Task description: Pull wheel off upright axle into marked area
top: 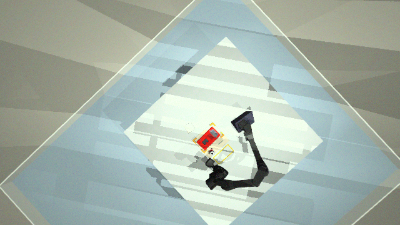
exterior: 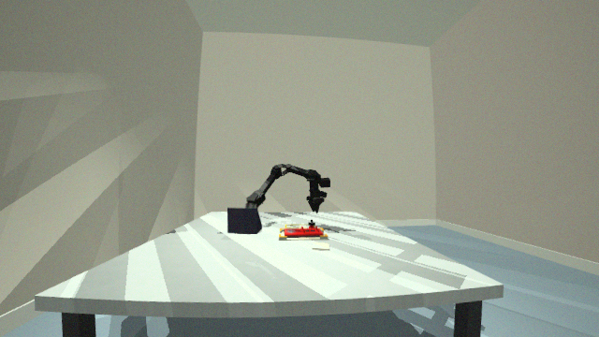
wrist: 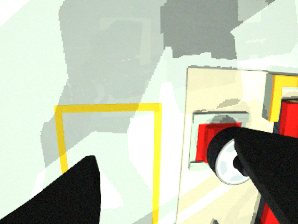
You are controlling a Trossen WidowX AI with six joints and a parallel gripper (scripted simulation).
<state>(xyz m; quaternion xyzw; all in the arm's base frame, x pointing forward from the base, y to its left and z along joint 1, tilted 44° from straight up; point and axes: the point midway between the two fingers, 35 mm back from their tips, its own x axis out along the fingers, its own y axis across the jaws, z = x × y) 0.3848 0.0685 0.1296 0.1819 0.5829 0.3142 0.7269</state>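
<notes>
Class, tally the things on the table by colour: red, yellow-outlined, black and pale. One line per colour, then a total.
Red: 1, the red block
Yellow outline: 1, the marked area
Black: 2, the wheel and the arm with its open end effector
Pale: 2, the small tile and the board under the red block
Total: 6

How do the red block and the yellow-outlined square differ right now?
The red block is a solid, filled body with orange corner brackets; the yellow-outlined square is only a thin line on the table. The red block stands proud of the surface in the exterior view; the square lies flat. The wheel stands just outside the square's edge, beside the block's end. Both sit near the open tool, which holds nothing.
</notes>
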